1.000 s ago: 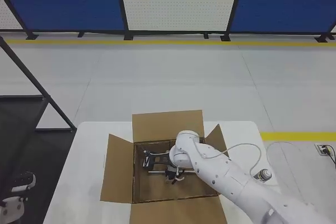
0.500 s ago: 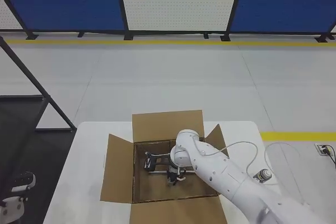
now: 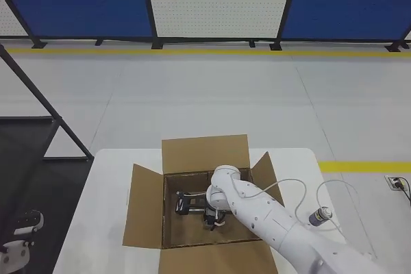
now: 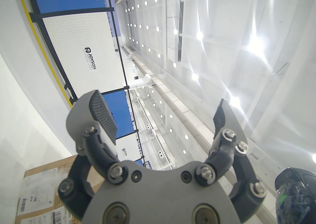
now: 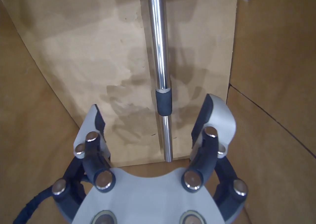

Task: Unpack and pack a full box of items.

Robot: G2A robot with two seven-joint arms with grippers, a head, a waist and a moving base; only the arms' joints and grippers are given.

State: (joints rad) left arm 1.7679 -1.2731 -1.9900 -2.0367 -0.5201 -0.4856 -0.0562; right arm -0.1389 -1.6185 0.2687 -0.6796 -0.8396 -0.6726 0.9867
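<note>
The right gripper [image 5: 155, 108] hangs inside the cardboard box [image 3: 205, 154], its fingers [image 5: 212, 111] spread wide and clasping nothing, one on each side of a metal rod [image 5: 158, 44] without touching it. The rod lies flat on the box floor, its long axis running straight away from the wrist, in line with the gap between the fingers. Its thin end is nearest the wrist, a black band [image 5: 163, 101] joins it to a thicker tube, and the cut end of that tube points at the far wall. Bare cardboard runs on both sides of the rod to the side walls, and a floor flap's edge crosses just behind the thin end. Above, all four top flaps stand folded outward on the white table [image 3: 109, 205], and a small can [image 3: 320, 216] stands well apart from the box. The left gripper [image 4: 160, 111] points up at the ceiling, fingers parted and empty, beside a labelled carton [image 4: 49, 185].
</note>
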